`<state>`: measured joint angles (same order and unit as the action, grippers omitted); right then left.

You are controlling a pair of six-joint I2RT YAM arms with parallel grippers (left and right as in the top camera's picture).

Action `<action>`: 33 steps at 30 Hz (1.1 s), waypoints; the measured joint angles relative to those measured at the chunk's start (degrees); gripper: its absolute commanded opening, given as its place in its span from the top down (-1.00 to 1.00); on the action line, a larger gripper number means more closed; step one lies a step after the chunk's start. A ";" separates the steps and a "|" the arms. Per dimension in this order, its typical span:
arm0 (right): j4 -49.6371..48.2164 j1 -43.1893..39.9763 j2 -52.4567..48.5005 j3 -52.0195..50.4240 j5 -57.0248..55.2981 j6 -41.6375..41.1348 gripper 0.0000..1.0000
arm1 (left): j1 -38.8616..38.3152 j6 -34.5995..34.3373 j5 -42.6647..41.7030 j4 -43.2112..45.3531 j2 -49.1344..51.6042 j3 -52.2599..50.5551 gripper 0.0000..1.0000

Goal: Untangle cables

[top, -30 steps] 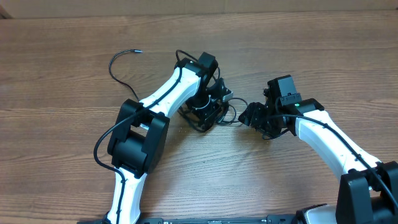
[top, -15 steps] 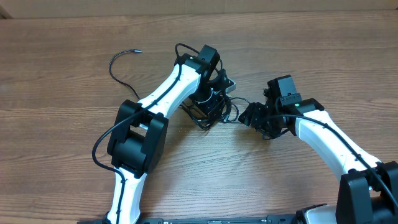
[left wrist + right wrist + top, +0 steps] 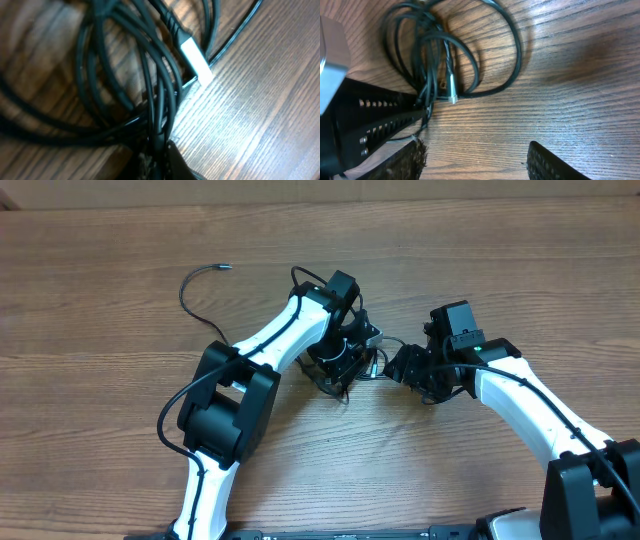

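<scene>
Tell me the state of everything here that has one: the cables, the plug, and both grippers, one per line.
cables: tangled in overlapping loops, not yet separated.
silvery plug: unplugged, lying among the loops.
loose strand: lying free, curving away from the knot.
left gripper: shut, pinching strands of the cables.
right gripper: open, holding nothing, beside the tangle.

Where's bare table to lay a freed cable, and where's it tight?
Free: front centre of the table between left arm and right arm; the strip along the far edge; the left side past the loose strand. Crowded: mid-table, where the left gripper pinches the cable knot with the open right gripper right beside it.
</scene>
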<state>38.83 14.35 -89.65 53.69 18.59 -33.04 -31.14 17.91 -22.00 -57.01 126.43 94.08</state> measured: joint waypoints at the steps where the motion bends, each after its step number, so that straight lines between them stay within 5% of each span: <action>1: 0.02 0.00 0.00 0.00 0.04 0.00 -0.27 | -0.02 -0.04 -0.07 -0.13 0.00 0.02 0.92; 7: 0.02 -0.02 0.00 0.00 0.02 -0.02 -0.27 | 1.31 -1.03 -2.29 -6.36 0.11 4.39 0.92; 14: 0.04 0.00 0.00 0.00 0.02 -0.02 -0.28 | 6.97 2.45 -14.80 -15.98 0.13 17.86 0.91; 22: -1.01 0.00 0.00 0.00 0.24 -0.11 -0.53 | 10.95 5.92 -22.64 -21.88 0.13 21.57 0.91; 33: -23.45 -0.02 0.00 0.33 18.23 0.07 -0.54 | 11.06 6.97 -23.58 -26.45 0.13 21.59 0.92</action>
<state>15.38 14.33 -89.65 54.02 36.82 -32.97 -20.08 24.88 -45.58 -83.46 126.56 115.68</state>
